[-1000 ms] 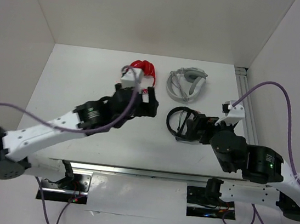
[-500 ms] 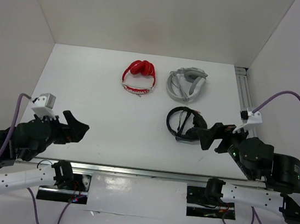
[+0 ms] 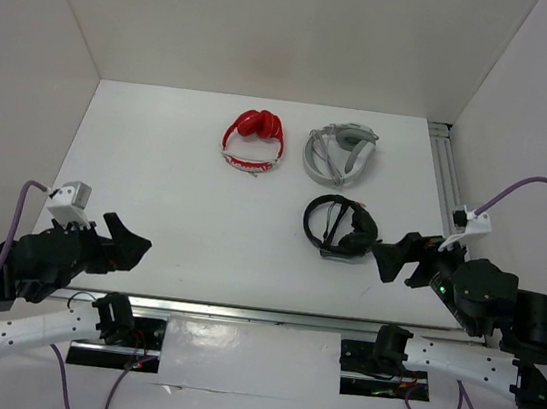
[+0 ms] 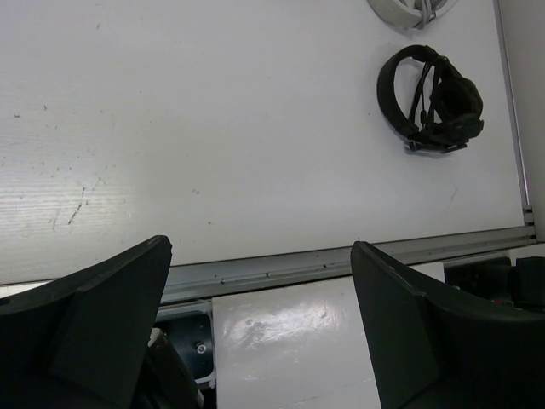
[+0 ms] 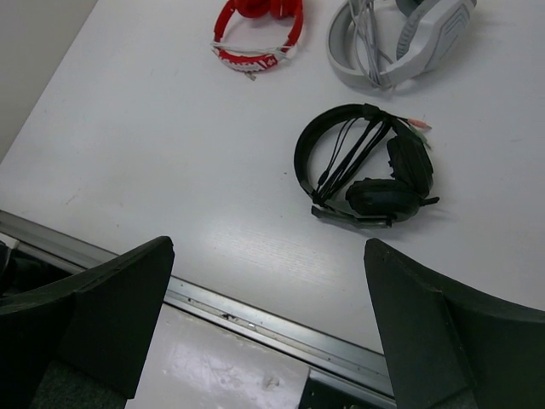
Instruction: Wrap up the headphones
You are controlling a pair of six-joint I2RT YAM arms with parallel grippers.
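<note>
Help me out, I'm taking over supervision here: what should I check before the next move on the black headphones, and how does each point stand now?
1. Black headphones in view and uncovered: ok, they show in all three views.
2. Left gripper open and empty: ok.
3. Right gripper open and empty: ok.
4. Cable gathered on the headphones, none trailing away: ok, strands cross the headband loop.
5. Wrap tight and secured: cannot tell.
6. Clear of red headphones and grey-white headphones: ok, close but apart.
</note>
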